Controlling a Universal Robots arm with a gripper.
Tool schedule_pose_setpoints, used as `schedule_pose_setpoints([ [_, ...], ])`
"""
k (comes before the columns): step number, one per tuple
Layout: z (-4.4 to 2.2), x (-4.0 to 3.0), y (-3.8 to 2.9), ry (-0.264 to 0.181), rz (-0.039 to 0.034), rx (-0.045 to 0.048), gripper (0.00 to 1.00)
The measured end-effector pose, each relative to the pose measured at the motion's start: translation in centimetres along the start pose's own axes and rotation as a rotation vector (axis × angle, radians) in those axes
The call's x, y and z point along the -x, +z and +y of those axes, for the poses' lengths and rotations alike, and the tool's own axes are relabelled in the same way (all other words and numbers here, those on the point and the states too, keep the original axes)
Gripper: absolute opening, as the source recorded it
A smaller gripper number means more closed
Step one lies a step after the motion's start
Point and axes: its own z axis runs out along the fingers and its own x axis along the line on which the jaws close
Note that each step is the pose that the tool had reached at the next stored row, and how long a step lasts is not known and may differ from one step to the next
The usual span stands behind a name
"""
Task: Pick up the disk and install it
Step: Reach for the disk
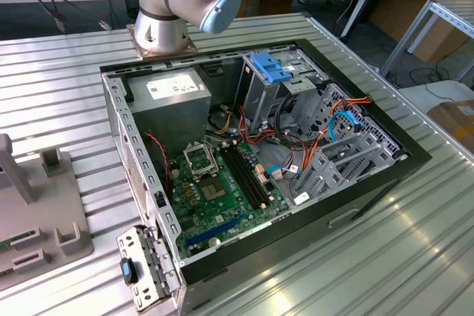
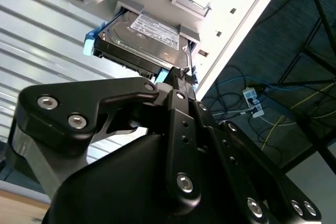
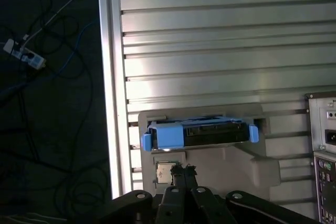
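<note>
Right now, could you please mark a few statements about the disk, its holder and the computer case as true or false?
1. The disk rests in a grey holder on the slatted table. True.
2. The end effector holds the disk in the air. False: the disk lies in its holder, with the end effector close beside it.
3. The computer case lies with its side open, and the motherboard is showing. True.
4. The disk's carrier is red. False: it is bright blue.
</note>
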Motion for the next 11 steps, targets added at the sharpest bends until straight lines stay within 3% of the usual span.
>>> schedule_pose_setpoints([
  [7, 1.45, -0.11, 0.30, -0.001, 0.0000, 0.0000, 0.11],
  [9, 1.89, -0.19, 0.66, -0.001, 0.0000, 0.0001, 0.11],
  [11, 1.91, -0.31, 0.86, -0.001, 0.0014, -0.0003, 0.11],
])
